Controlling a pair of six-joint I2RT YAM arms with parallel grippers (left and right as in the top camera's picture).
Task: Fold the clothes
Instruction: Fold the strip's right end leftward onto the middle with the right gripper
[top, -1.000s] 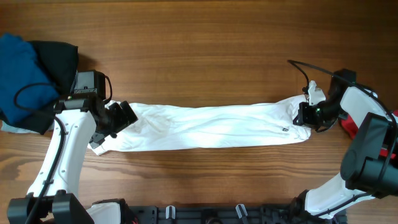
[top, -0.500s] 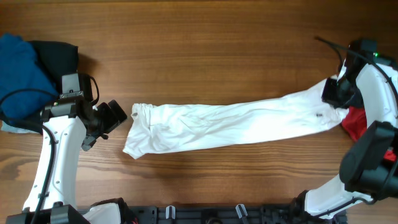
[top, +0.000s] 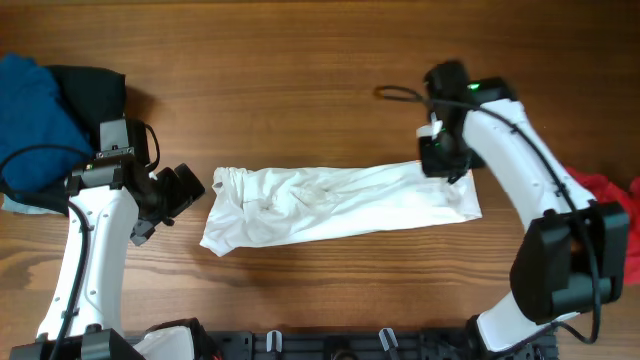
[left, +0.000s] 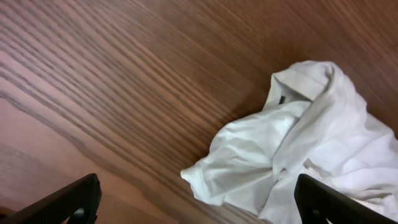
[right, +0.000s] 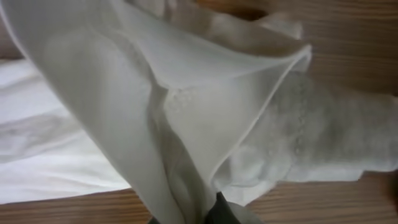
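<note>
The white T-shirt (top: 330, 205) lies across the middle of the wooden surface (top: 300, 70) as a long, rumpled band, so the lengthwise folding looks done. The right pincer (top: 440, 160) is clamped on the band's right end and holds a flap of it up off the wood. This is probably the start of the crosswise fold. The left pincer (top: 190, 195) stands wide apart just beside the left end, touching nothing. The red garment (top: 600, 190) lies crumpled at the right edge, not yet folded.
</note>
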